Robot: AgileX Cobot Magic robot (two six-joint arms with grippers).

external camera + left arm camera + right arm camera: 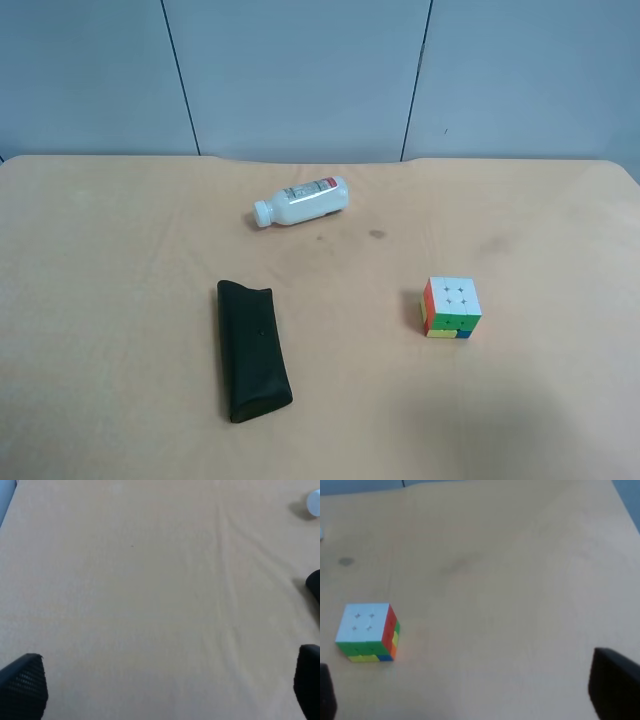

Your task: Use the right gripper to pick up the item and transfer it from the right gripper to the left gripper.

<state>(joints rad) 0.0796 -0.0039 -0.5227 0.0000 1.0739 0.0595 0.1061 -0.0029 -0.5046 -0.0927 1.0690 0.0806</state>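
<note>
The small puzzle cube [451, 307] sits on the tan table at the exterior high view's right, white face up, with green, yellow, blue and orange squares on its sides. It also shows in the right wrist view [367, 632]. My right gripper [470, 692] is open and empty, its black fingertips [615, 690] far apart, and it hovers short of the cube. My left gripper [165, 687] is open and empty above bare cloth, its fingertips [22, 687] wide apart. Neither arm shows in the exterior high view.
A white plastic bottle [300, 201] lies on its side at the back middle; its cap edge shows in the left wrist view [314, 502]. A long black pouch [252, 349] lies at front left. A blue-grey wall stands behind the table [100, 260].
</note>
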